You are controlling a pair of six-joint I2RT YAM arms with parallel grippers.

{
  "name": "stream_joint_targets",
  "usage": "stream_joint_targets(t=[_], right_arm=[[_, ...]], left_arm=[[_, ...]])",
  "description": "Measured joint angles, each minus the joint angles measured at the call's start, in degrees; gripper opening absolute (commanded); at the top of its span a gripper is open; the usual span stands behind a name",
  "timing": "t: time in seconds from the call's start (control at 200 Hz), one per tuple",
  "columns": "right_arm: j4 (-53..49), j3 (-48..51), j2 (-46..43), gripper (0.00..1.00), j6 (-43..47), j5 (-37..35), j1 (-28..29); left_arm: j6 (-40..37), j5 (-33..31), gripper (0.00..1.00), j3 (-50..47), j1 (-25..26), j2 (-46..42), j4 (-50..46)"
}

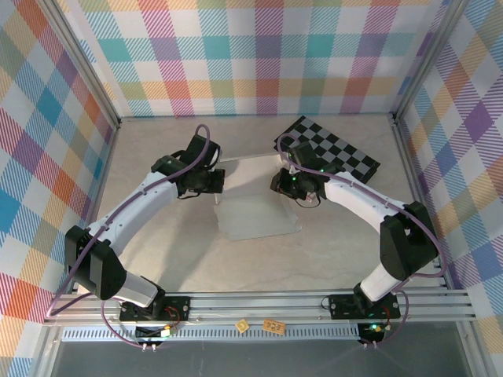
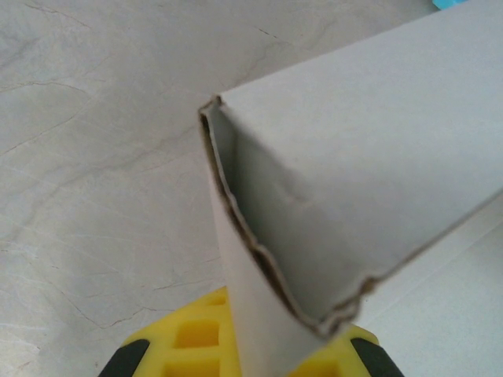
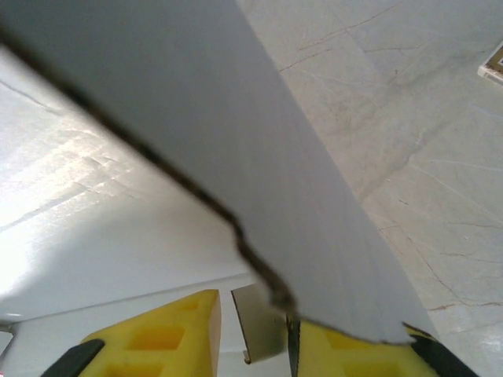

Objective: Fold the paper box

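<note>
The paper box (image 1: 255, 216) is white thin cardboard lying partly folded mid-table, with its far wall raised between my two grippers. My left gripper (image 1: 216, 179) sits at the wall's left end. In the left wrist view its yellow fingers (image 2: 189, 338) are shut on a doubled corner of the paper box (image 2: 354, 157), which rises straight out of the left gripper (image 2: 267, 334). My right gripper (image 1: 289, 182) is at the wall's right end. In the right wrist view a grey panel of the box (image 3: 236, 118) covers one finger (image 3: 346, 353). A small flap stands loose in the right gripper (image 3: 255, 326), which is open.
A black-and-grey checkered board (image 1: 330, 149) lies at the back right, just behind the right arm. Two small tan tags (image 1: 242, 323) rest on the near rail. Plaid walls and metal posts (image 1: 397, 118) enclose the marble-look table (image 1: 165, 259).
</note>
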State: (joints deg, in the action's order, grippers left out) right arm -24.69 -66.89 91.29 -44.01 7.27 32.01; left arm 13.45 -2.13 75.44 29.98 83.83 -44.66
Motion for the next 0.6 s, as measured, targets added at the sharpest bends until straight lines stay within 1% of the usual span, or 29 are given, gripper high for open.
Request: stream_joint_targets(t=[0.075,0.17,0.225,0.29,0.365,0.48,0.6], right_arm=[[-1.07,-0.7,-0.46,0.41,1.01,-0.48,0.0],[-3.72,-3.08,-1.99,0.52,3.23,-0.37,-0.46],[-4.37,-4.96,-3.28,0.57,5.6,1.7,-1.68],[-4.92,-7.43,-5.03,0.6,7.78,5.9,-3.78],[-5.03,-10.05,-7.19,0.62,9.88,10.99,-7.96],[-5.14,-13.42,-9.97,0.62,11.15,18.51,-16.94],[-4.9,-14.97,-11.13,0.6,11.26,23.26,-25.14]], left_arm=[[-0.04,0.24,0.0,0.0,-0.02,0.02,0.04],[-0.44,1.44,0.0,0.24,-0.17,0.24,0.33],[-0.98,2.64,0.0,1.01,-0.68,0.81,0.5],[-1.55,4.39,0.0,2.54,-1.36,2.08,1.07],[-2.19,6.75,0.0,4.59,-2.67,3.98,1.9],[-3.19,10.91,0.0,8.37,-5.4,8.09,4.15],[-5.11,14.71,0.0,12.39,-7.39,12.7,5.99]])
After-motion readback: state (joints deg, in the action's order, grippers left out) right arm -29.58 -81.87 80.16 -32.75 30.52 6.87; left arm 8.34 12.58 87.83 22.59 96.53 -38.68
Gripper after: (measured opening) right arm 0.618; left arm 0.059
